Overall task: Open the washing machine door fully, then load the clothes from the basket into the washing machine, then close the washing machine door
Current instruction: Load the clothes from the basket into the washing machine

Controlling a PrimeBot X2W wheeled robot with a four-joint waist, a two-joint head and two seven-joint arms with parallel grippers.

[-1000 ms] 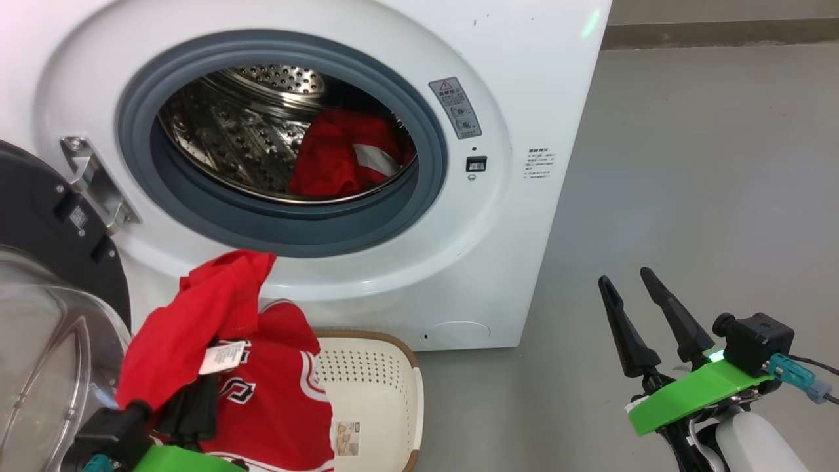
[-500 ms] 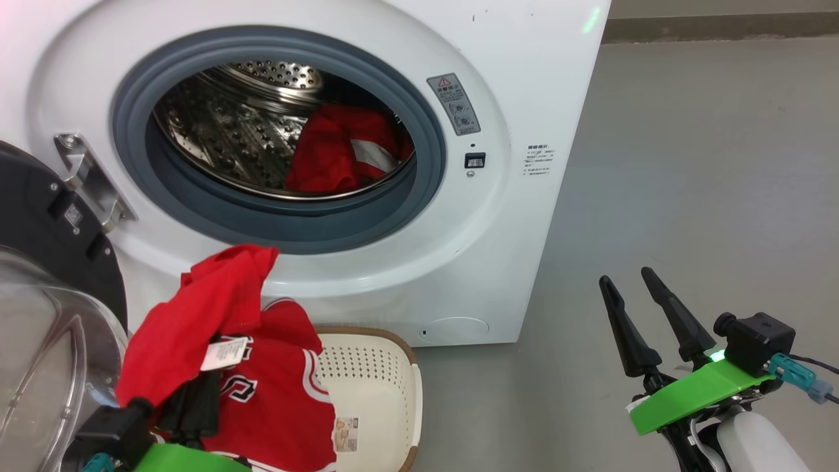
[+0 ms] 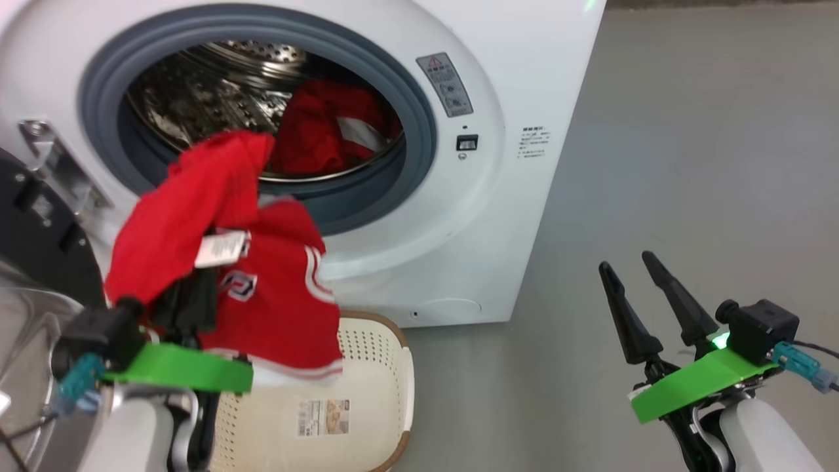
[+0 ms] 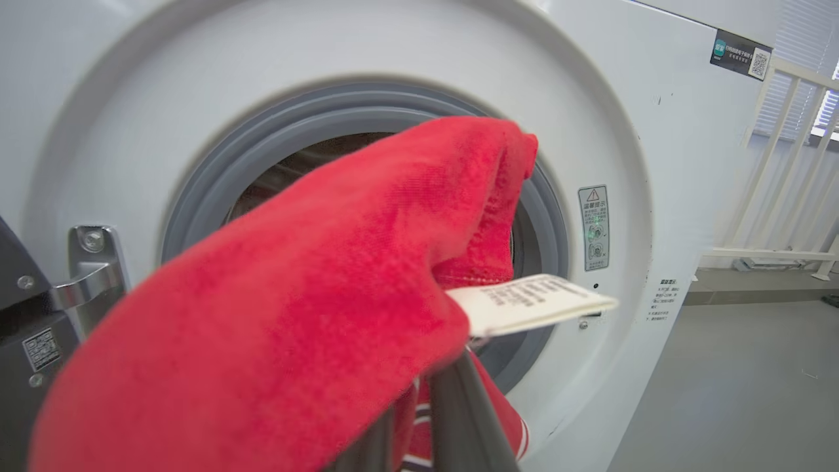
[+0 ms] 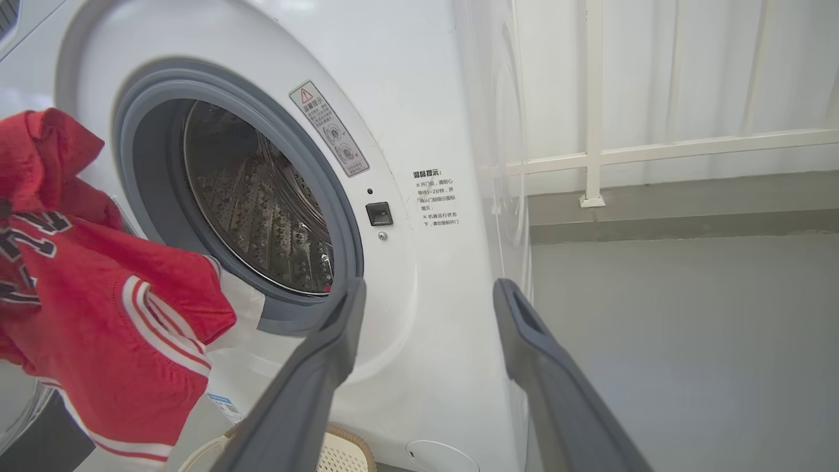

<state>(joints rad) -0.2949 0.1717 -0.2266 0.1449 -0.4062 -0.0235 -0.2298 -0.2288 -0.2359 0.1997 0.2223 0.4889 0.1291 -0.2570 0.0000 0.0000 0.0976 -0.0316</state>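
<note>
Now, clothes (image 3: 262, 295): a red bundle with white stripes hangs from my left fingers at 9 o'clock in the head view. It is lifted above the basket and in front of the lower left of the machine's opening. I cannot tell whether its top fold touches the gasket.
White label (image 3: 221, 249): sticks out of the bundle just above my dark fingers.
Left gripper (image 3: 188, 303): clamped almost closed on the clothes. The fabric drapes over my fingertips and hides them.
Other red garment (image 3: 314, 131): lies inside the drum toward its right side, with a white panel showing.
Drum (image 3: 196, 85): perforated steel, at 11 o'clock, seen through the open mouth.
Gasket (image 3: 367, 190): a grey rubber ring around the drum's mouth.
Basket (image 3: 387, 367): cream and perforated with a brown rim, on the floor at 7 o'clock. It is below the hanging cloth and close to the machine's front, and a product sticker (image 3: 324, 418) faces me.
Washing machine (image 3: 511, 216): white, from 10 to 1 o'clock. A warning sticker (image 3: 446, 85) sits right of the opening and a round service flap (image 3: 446, 308) is low on the front.
Washing machine door (image 3: 33, 242): swung open at the far 9 o'clock edge. Its black rim hangs on a steel hinge (image 3: 52, 164), with the glass bowl below it.
Right gripper (image 3: 626, 261): at 4 o'clock, fingers spread wide with nothing between them. It is over the grey floor (image 3: 688, 164), well apart from the machine and the basket.
</note>
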